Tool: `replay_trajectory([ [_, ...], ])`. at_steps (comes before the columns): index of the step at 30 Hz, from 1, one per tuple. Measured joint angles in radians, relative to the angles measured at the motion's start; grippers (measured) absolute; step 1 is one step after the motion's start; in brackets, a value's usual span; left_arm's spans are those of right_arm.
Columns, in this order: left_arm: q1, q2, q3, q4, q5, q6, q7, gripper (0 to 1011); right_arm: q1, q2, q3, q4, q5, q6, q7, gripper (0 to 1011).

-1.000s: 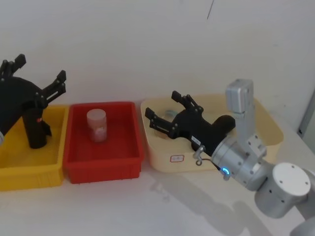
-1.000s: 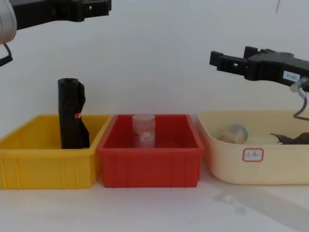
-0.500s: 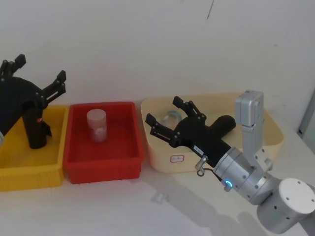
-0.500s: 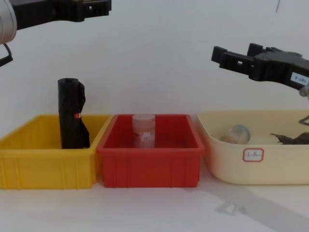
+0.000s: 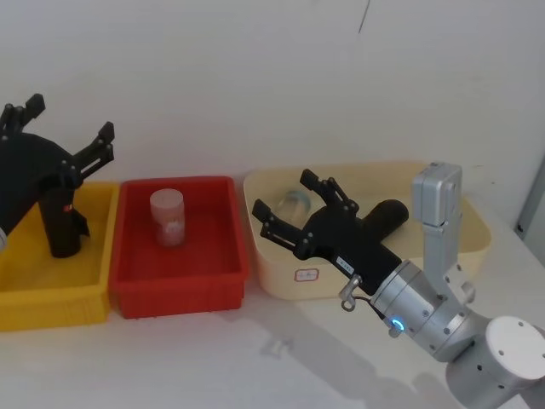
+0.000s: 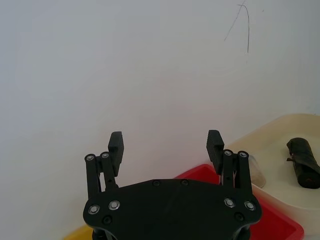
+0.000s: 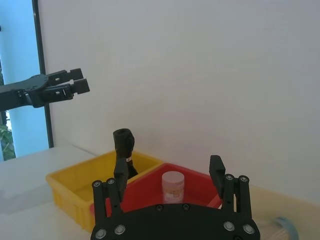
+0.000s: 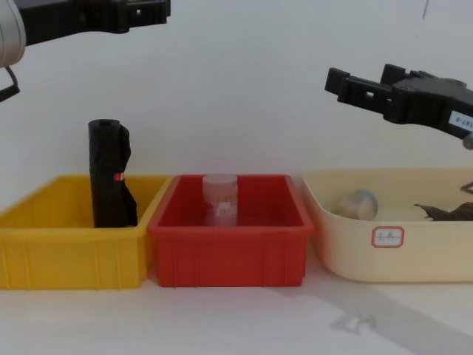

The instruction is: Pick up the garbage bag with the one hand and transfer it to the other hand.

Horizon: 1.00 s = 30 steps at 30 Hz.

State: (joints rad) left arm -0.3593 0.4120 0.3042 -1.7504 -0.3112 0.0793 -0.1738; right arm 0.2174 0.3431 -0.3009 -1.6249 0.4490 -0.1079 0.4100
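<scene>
White wall (image 5: 255, 85) behind, pale tabletop (image 5: 213, 358). Garbage bag (image 5: 61, 226) stands upright in yellow bin (image 5: 60, 307) at 9 o'clock, top partly hidden by left gripper (image 5: 64, 128), fingers spread, empty. Right gripper (image 5: 285, 203) at 4 o'clock over cream bin (image 5: 281, 281), also spread, empty. Dark crumpled roll (image 6: 302, 162) lies in the cream bin, hard to make out.

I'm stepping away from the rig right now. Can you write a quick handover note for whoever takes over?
Left gripper: open, empty, raised above the yellow bin.
Right gripper: open, empty, raised over the cream bin.
Bags: a lying black roll is in the cream bin; an upright black roll with a red mark stands in the yellow bin. Neither is gripped.
Done: nothing yet.
Left: pick up the bag with the left gripper, then pass it to the right.
</scene>
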Motion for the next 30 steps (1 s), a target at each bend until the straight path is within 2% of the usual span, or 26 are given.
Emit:
replay_trajectory([
  [6,-0.004,0.0,0.0,0.003,-0.001,-0.002,-0.011,1001,-0.004,0.0,0.001,-0.004,0.001,-0.002,0.0,1000],
  [13,-0.02,0.005,0.004,0.021,-0.02,-0.018,-0.065,1002,-0.007,0.001,0.001,-0.006,0.002,-0.003,0.0,1000],
  [30,-0.082,0.03,0.035,0.099,-0.122,-0.053,-0.288,1001,-0.01,0.001,0.001,-0.009,0.003,-0.005,0.0,1000],
])
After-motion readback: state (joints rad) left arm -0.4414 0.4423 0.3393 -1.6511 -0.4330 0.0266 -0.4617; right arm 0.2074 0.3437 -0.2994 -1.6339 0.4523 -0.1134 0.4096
